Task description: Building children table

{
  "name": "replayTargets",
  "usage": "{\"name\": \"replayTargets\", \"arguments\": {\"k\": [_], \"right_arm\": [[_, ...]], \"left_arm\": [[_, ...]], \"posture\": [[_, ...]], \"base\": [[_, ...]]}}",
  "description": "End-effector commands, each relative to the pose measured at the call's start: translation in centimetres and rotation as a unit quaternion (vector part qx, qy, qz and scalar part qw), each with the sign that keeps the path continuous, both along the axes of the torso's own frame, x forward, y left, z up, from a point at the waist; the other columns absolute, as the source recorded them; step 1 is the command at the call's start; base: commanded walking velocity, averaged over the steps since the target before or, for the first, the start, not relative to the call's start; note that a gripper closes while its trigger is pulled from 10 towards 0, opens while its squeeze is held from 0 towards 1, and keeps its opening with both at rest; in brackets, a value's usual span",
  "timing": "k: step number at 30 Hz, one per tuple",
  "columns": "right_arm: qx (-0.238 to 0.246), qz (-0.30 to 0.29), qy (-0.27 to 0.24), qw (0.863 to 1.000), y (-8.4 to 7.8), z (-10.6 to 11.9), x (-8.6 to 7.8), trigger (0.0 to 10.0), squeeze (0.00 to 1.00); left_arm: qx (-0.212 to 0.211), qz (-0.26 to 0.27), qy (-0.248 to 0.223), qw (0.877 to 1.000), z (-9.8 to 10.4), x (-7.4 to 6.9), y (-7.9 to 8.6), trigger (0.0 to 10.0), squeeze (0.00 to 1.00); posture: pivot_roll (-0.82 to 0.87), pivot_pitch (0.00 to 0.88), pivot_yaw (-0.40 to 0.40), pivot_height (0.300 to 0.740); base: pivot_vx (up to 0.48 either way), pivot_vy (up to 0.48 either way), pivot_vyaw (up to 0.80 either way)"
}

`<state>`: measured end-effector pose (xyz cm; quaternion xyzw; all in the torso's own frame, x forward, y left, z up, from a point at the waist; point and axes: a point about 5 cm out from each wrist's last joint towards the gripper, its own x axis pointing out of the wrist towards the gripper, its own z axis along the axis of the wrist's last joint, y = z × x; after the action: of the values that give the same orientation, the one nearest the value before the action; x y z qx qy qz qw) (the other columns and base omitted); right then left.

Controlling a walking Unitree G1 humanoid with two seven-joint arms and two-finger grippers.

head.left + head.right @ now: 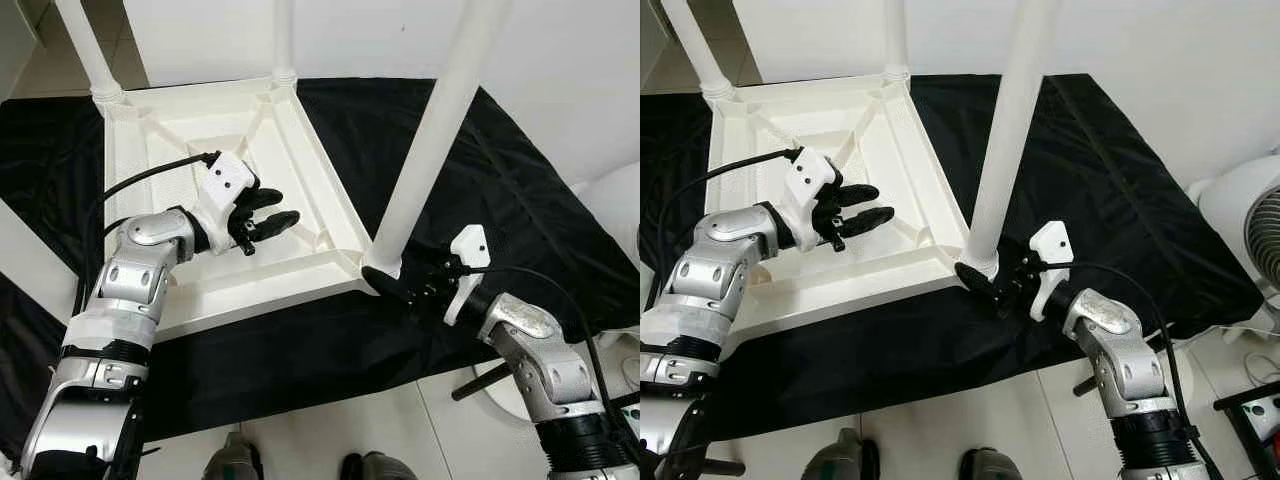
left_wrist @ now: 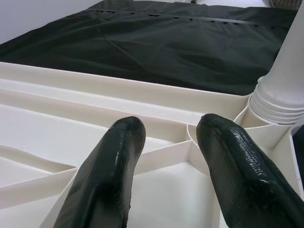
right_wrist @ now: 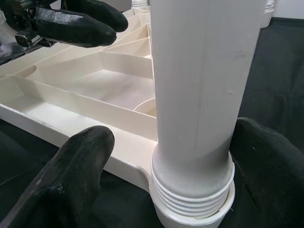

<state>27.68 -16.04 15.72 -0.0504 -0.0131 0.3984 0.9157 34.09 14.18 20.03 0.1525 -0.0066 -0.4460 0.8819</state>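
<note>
Right hand at the foot of the near leg — left hand idle over the tabletop

The upturned tabletop [image 1: 290,275] lies on a black sheet [image 1: 500,200]; its near-corner leg [image 1: 435,130] stands upright, and the right hand [image 1: 400,290] — fingers spread wide — brackets its threaded base. The left hand [image 1: 270,212] hovers over the ribs, narrowly parted, empty.

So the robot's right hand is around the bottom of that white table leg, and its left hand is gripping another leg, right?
Not quite. The right hand is indeed around the base of the white table leg, but the left hand grips nothing. The left wrist view shows its fingers open above the upturned white tabletop, with only air between them.
</note>
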Motion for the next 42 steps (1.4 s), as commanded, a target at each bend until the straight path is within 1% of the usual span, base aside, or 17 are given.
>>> {"name": "replayTargets", "arguments": {"k": [1,5,6,15,16,19,21,22,26,28,31,32,33,35,36,40,42], "right_arm": [[-0.001,-0.025,-0.007,1.0,-0.2,-0.4,0.8,10.0,0.0],[0.012,-0.049,-0.021,0.999,0.1,-0.4,1.8,10.0,0.0],[0.021,-0.064,-0.027,0.997,0.5,-0.4,2.4,10.0,0.0],[0.047,-0.099,-0.037,0.993,1.1,-0.6,3.4,10.0,0.0],[0.048,-0.139,-0.046,0.988,-0.1,-0.6,3.4,10.0,0.0],[0.048,-0.139,-0.046,0.988,-0.1,-0.6,3.4,10.0,0.0],[0.041,-0.17,-0.05,0.983,-1.7,-0.8,2.8,10.0,0.0],[0.041,-0.17,-0.05,0.983,-1.7,-0.8,2.8,10.0,0.0],[0.041,-0.207,-0.06,0.976,-3.7,-1.1,2.1,10.0,0.0],[0.041,-0.214,-0.061,0.974,-4.0,-1.1,2.0,10.0,0.0],[0.043,-0.254,-0.069,0.964,-5.7,-1.1,1.6,10.0,0.0],[0.043,-0.254,-0.069,0.964,-5.7,-1.1,1.6,10.0,0.0],[0.044,-0.266,-0.069,0.96,-6.2,-1.1,1.4,10.0,0.0],[0.044,-0.266,-0.069,0.96,-6.2,-1.1,1.4,10.0,0.0],[0.042,-0.276,-0.071,0.958,-6.6,-1.2,1.2,10.0,0.0],[0.043,-0.287,-0.071,0.954,-7.1,-1.2,1.0,10.0,0.0],[0.043,-0.32,-0.072,0.944,-8.6,-1.2,0.4,10.0,0.0]], "left_arm": [[0.0,0.04,-0.011,0.999,-0.3,-0.1,0.3,10.0,0.0],[0.005,0.032,-0.018,0.999,-0.4,-0.4,0.2,10.0,0.0],[0.008,0.027,-0.022,0.999,-0.4,-0.4,0.1,10.0,0.0],[0.002,0.022,-0.03,0.999,-0.4,-0.6,-0.5,10.0,0.0],[0.001,0.005,-0.037,0.999,-0.7,-0.7,-1.5,10.0,0.0],[0.001,0.005,-0.037,0.999,-0.7,-0.7,-1.5,10.0,0.0],[-0.003,-0.017,-0.04,0.999,-0.8,-0.9,-2.9,10.0,0.0],[-0.003,-0.017,-0.04,0.999,-0.8,-0.9,-2.9,10.0,0.0],[-0.019,-0.044,-0.035,0.998,-0.9,-1.1,-4.3,10.0,0.0],[-0.02,-0.048,-0.034,0.998,-1.0,-1.1,-4.5,10.0,0.0],[-0.029,-0.074,-0.027,0.996,-1.2,-1.2,-5.5,10.0,0.0],[-0.029,-0.074,-0.027,0.996,-1.2,-1.2,-5.5,10.0,0.0],[-0.027,-0.085,-0.03,0.996,-1.3,-1.3,-6.1,10.0,0.0],[-0.027,-0.085,-0.03,0.996,-1.3,-1.3,-6.1,10.0,0.0],[-0.029,-0.096,-0.031,0.995,-1.2,-1.3,-6.6,10.0,0.0],[-0.026,-0.102,-0.036,0.994,-1.2,-1.3,-7.0,10.0,0.0],[-0.029,-0.109,-0.041,0.993,-1.1,-1.4,-7.8,10.0,0.0]], "posture": [[0.08,0.06,-0.047,0.74],[0.07,0.056,-0.046,0.74],[0.07,0.055,-0.047,0.74],[0.07,0.045,-0.052,0.74],[0.07,0.046,-0.067,0.74],[0.07,0.046,-0.067,0.74],[0.07,0.047,-0.068,0.74],[0.07,0.047,-0.068,0.74],[0.04,0.059,-0.054,0.74],[0.04,0.059,-0.054,0.74],[0.01,0.088,-0.044,0.74],[0.01,0.088,-0.044,0.74],[0.0,0.091,-0.043,0.74],[0.0,0.091,-0.043,0.74],[-0.01,0.106,-0.04,0.74],[-0.01,0.112,-0.04,0.74],[-0.01,0.127,-0.038,0.74]], "base": [[0.0,0.0,0.0],[0.0,0.0,0.0],[0.0,0.0,0.0],[0.0,0.0,0.0],[0.0,0.0,0.0],[0.0,0.0,0.0],[0.0,0.0,0.0],[0.0,0.0,0.0],[0.0,0.0,0.0],[0.0,0.0,0.0],[0.0,0.0,0.0],[0.0,0.0,0.0],[0.0,0.0,0.0],[0.0,0.0,0.0],[0.0,0.0,0.0],[0.0,0.0,0.0],[0.0,0.0,0.0]]}}
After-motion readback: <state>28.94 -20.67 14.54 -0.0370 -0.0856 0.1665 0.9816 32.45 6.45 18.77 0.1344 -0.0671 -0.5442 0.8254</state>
